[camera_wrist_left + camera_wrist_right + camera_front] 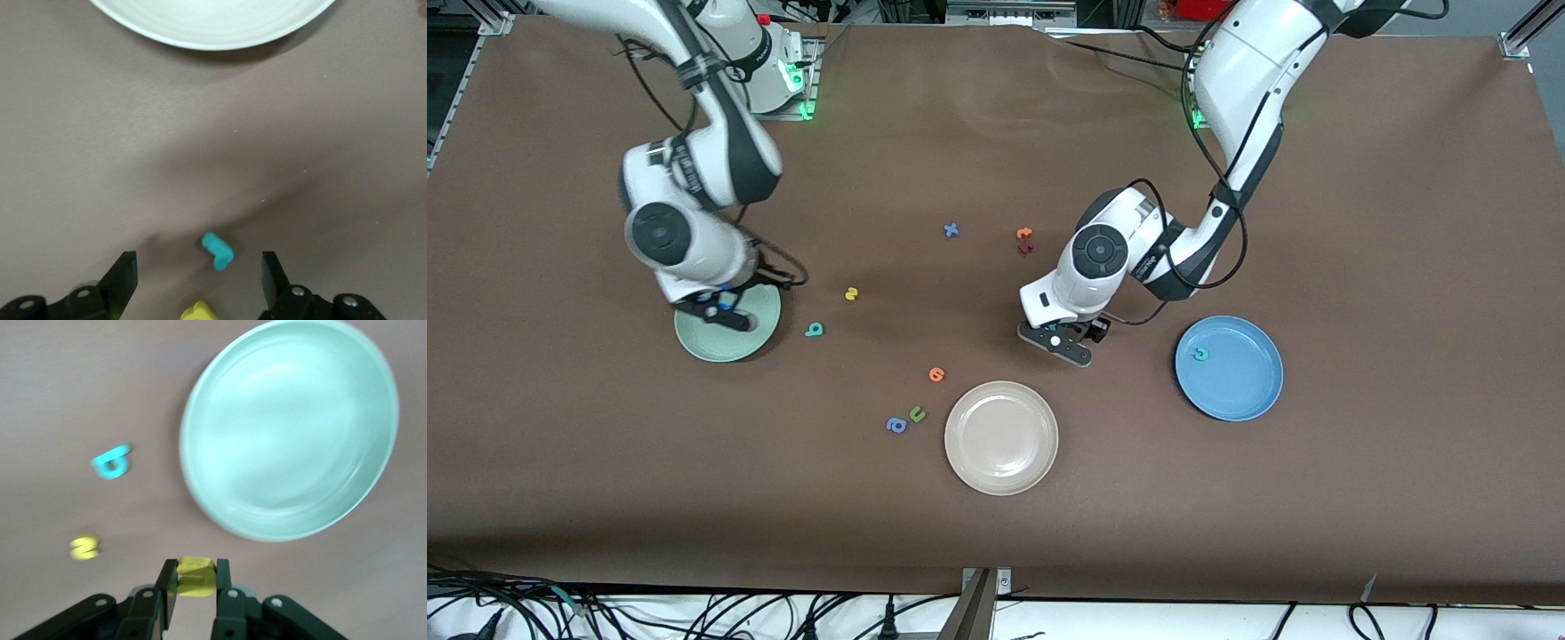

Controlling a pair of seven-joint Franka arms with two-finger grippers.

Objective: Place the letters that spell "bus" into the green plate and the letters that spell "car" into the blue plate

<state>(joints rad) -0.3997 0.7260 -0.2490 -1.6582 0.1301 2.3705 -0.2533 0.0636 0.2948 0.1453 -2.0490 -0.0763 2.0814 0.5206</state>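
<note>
We can read no printed text, label or brand anywhere in these views. The only characters are the foam letters themselves, among them a teal "c" (1202,354) lying in the blue plate (1249,396), a teal "b" (815,330) on the table, and a green "u" (917,413) beside a blue "a" (896,426).

The surface (1360,222) looks like matt brown cloth, faintly creased. The green plate (293,427), blue plate (1249,391) and beige plate (1001,437) are smooth with a soft sheen. The teal letter (217,250) looks like matt foam.
</note>
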